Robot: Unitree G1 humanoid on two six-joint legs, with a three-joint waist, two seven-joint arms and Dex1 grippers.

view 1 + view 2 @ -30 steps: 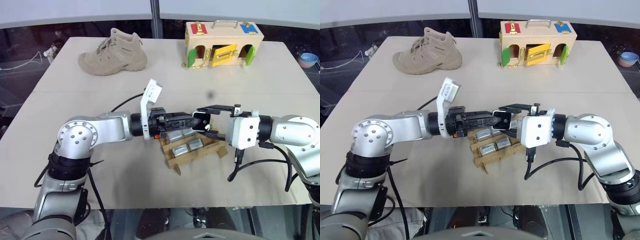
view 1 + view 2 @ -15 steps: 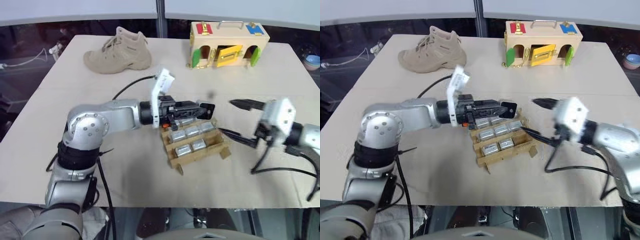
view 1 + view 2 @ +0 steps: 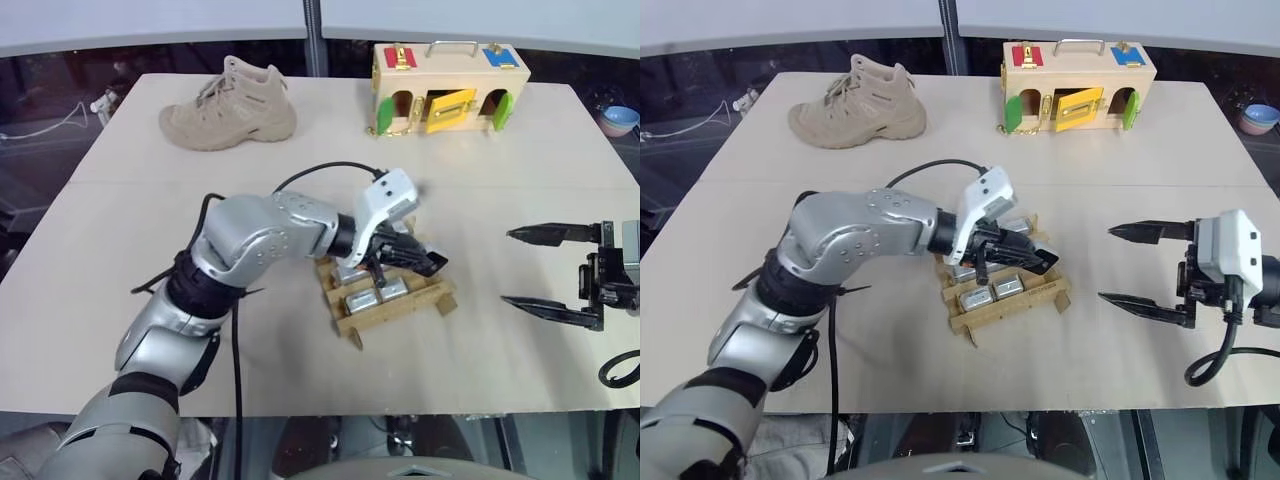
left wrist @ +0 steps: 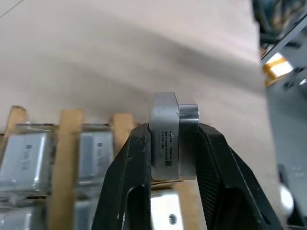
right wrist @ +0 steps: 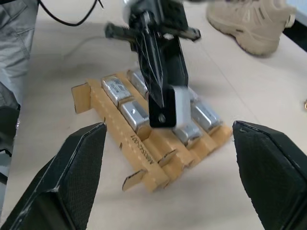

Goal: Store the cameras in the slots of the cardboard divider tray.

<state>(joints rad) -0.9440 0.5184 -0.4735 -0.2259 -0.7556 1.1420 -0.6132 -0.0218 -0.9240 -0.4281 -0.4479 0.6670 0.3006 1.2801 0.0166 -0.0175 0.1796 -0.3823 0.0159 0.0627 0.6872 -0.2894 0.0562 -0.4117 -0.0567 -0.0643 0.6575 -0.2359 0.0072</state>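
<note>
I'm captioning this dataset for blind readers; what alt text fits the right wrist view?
The left gripper, shut on a small silver-grey camera, hangs over a brown cardboard divider tray on a beige table, with other cameras already lying in its slots. The right gripper's own two black fingers stand wide open in the foreground, and a tan boot lies beyond.

silver-grey cameras [image 5: 135,115], brown cardboard tray [image 3: 398,305], tan boot [image 3: 228,106], black pincer fingers [image 4: 125,177]

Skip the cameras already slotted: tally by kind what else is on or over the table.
Tan suede boot: 1
Pale wooden latch box with coloured doors: 1
Brown cardboard divider tray: 1
Silver-grey camera in left gripper: 1
Total: 4
</note>
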